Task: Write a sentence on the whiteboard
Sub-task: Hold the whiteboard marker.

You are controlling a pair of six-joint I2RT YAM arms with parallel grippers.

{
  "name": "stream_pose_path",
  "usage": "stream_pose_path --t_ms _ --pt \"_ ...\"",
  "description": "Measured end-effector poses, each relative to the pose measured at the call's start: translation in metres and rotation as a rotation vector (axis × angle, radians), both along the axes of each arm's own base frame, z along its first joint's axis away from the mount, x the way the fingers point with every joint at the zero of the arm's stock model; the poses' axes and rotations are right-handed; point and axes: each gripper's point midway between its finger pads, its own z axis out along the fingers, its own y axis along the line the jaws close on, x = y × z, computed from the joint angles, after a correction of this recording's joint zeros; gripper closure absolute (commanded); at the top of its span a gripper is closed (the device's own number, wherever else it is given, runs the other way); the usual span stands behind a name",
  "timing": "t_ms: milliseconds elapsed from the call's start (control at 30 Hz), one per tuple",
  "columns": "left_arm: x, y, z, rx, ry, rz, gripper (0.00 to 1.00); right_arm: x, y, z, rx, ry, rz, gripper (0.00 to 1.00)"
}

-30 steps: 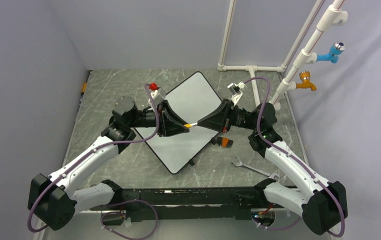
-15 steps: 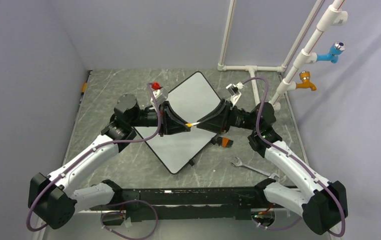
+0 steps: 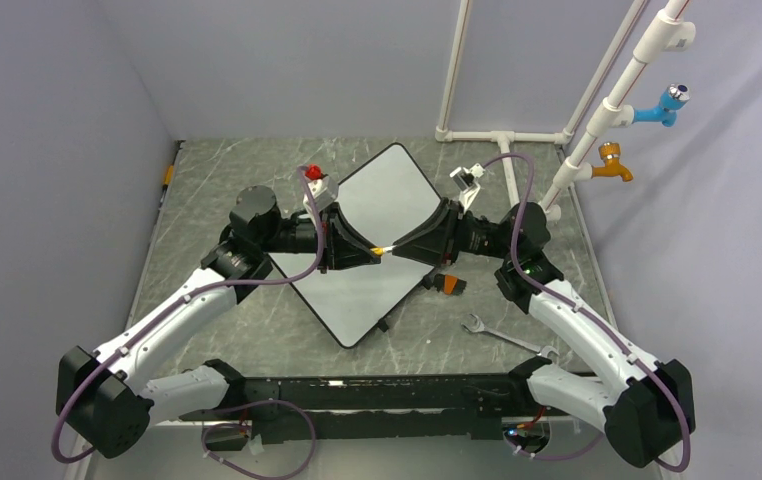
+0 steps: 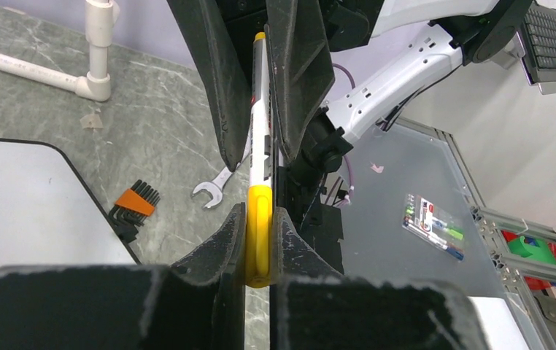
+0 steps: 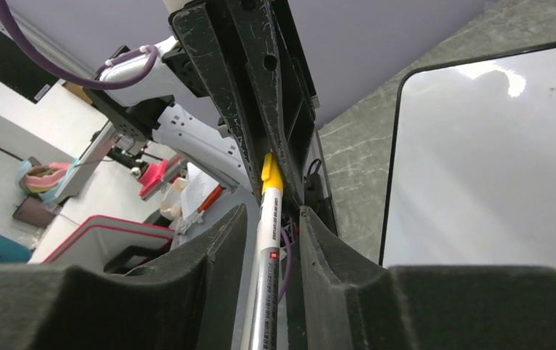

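My left arm [image 3: 172, 315] and right arm [image 3: 582, 330] are white shells with chunky black joints, a purple cable [image 3: 267, 282] looping along each. On my feed the fingers [image 4: 213, 251] are black, wedge-shaped, pretty scuffed up.

The whiteboard [image 3: 387, 195] is white with a black rim, the worktop [image 3: 217, 180] grey-veined, the marker [image 4: 260, 138] white (its cap [image 4: 258, 233] yellow)

Nothing is legible: the small print on the marker [image 5: 268, 251] barrel is too blurred to read.
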Motion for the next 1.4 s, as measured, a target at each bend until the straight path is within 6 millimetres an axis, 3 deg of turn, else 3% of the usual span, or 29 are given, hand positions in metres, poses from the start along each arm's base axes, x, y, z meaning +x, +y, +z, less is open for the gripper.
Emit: stream_pose_path --t_ms 333,600,967,1400 --pt "0.002 0.000 0.000 0.018 -0.004 0.003 1.00 -0.001 0.004 0.000 -0.004 -0.002 0.014 0.74" --pt "0.007 0.002 -0.004 0.058 -0.011 0.032 1.00 -0.002 0.008 0.001 -0.021 -0.014 0.026 0.59" --pt "0.009 0.006 -0.010 0.116 -0.012 0.062 1.00 -0.001 0.009 -0.008 -0.058 -0.003 0.018 0.69" --pt "0.006 0.010 -0.010 0.130 -0.027 0.072 1.00 -0.004 0.011 -0.009 -0.064 0.004 0.027 0.63"
